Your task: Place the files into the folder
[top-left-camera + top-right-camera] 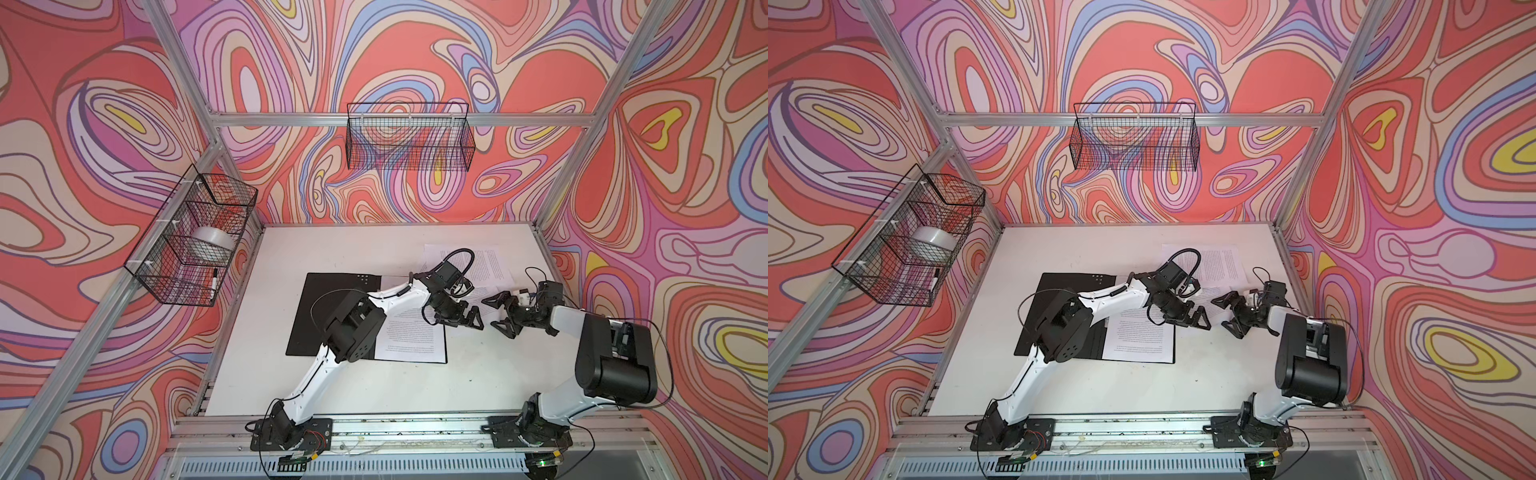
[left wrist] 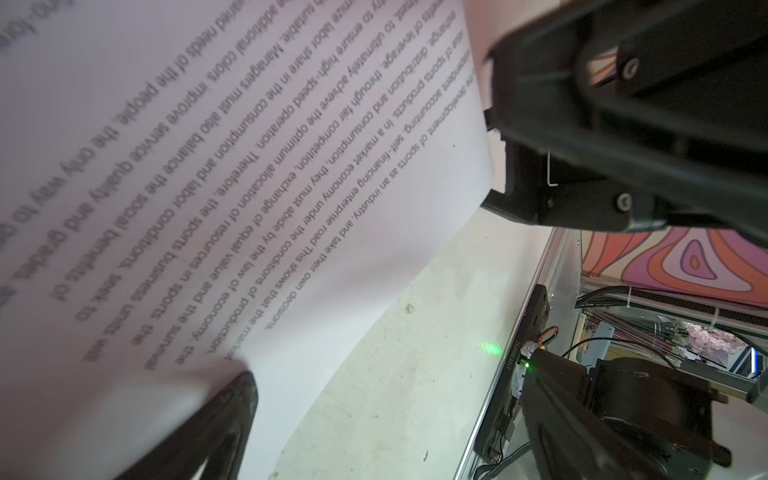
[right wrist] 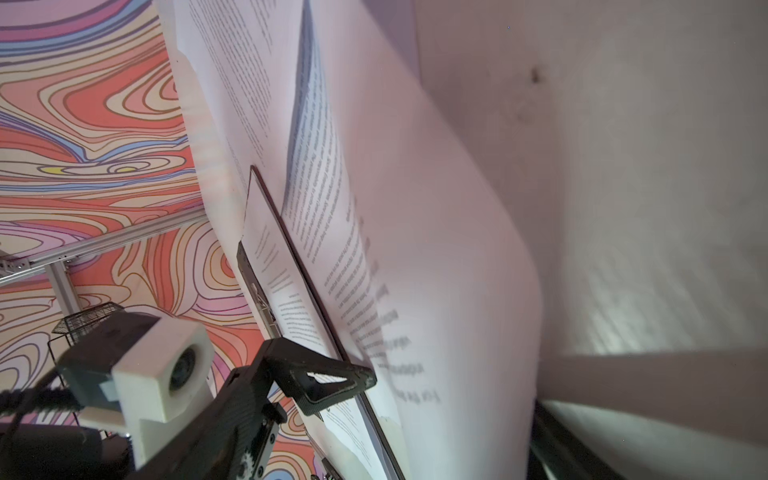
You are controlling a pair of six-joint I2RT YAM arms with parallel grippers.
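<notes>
The folder (image 1: 328, 307) lies open, black side up, on the middle left of the table (image 1: 332, 249). One page (image 1: 409, 340) lies flat on its right half. The other files (image 1: 486, 262) lie loose and overlapping on the table, just right of it and farther back. The left gripper (image 1: 467, 319) reaches over the folder's right edge, jaws spread. The right gripper (image 1: 490, 312) faces it closely, jaws spread too. Between them a sheet (image 2: 291, 166) seems bowed up off the table.
</notes>
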